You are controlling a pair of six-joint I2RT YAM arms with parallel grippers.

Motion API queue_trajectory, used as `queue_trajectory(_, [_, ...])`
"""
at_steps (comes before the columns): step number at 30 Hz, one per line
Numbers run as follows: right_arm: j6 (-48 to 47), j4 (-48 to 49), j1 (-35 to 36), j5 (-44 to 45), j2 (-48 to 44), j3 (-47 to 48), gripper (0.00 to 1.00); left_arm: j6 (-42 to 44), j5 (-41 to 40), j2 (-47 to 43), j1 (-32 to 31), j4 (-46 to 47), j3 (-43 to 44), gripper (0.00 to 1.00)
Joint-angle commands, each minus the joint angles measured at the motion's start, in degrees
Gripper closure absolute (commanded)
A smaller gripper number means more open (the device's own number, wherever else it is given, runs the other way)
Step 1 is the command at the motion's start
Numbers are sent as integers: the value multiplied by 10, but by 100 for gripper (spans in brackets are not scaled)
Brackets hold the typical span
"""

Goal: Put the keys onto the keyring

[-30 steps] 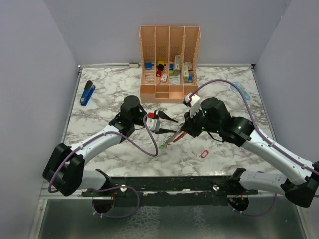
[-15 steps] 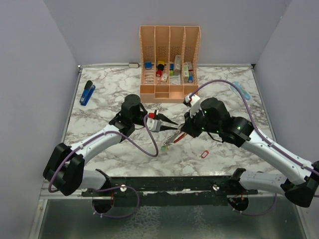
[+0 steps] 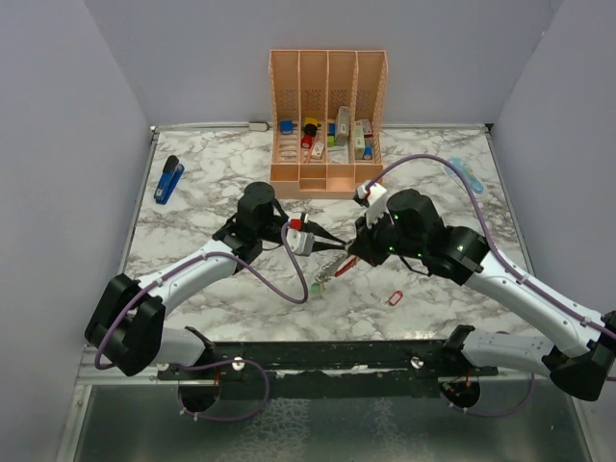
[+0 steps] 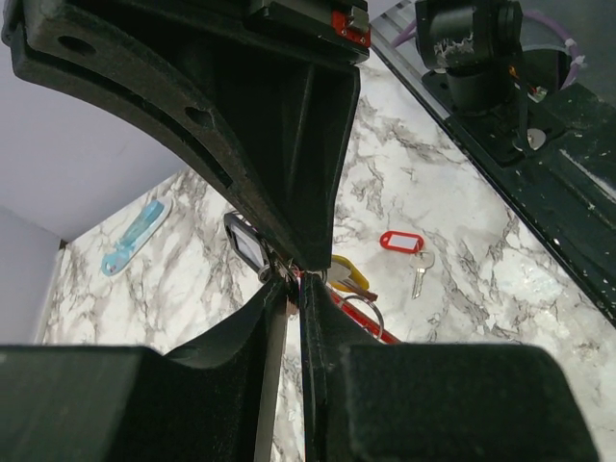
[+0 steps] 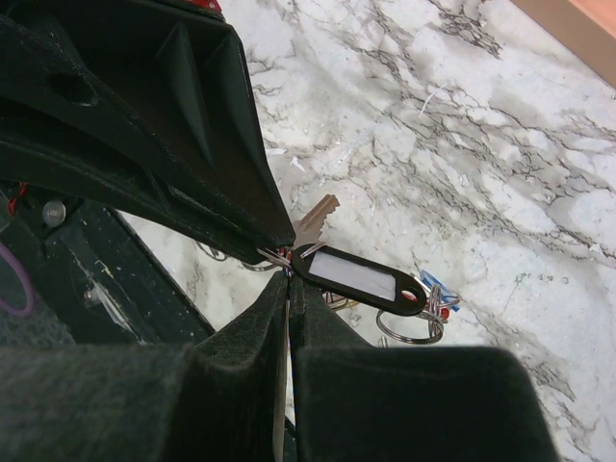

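My two grippers meet tip to tip above the table's middle. My right gripper (image 3: 352,256) is shut on the red keyring (image 3: 345,263), whose red bar also shows in the left wrist view (image 4: 377,327). Several keys (image 3: 321,280) hang from it: a black tag with a white label (image 5: 356,277), a brass key (image 5: 316,219), a blue tag (image 5: 438,289), a yellow tag (image 4: 348,274) and metal rings (image 5: 409,327). My left gripper (image 3: 337,246) has its jaws closed on this bunch beside the black tag (image 4: 245,245). A red-tagged key (image 3: 395,298) lies alone on the marble.
An orange divided organiser (image 3: 327,125) with small items stands at the back. A blue stapler (image 3: 168,179) lies at the far left, a light blue strip (image 3: 469,176) at the right. The black rail (image 3: 327,356) runs along the near edge.
My left gripper's fingers, partly open a second ago, have closed together at the right gripper's tip. The right arm and hanging keys have barely moved.
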Motion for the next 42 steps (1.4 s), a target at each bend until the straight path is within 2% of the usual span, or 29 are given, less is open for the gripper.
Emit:
queue_trajectory(1, [9, 33, 3, 0, -17, -5, 99, 22, -13, 1, -3, -24, 19, 86])
queue_trajectory(17, [15, 31, 3, 5, -23, -7, 99, 41, -45, -5, -3, -63, 24, 100])
queue_trajectory(42, [28, 35, 3, 11, -44, -16, 99, 91, -64, -11, -3, -135, 36, 100])
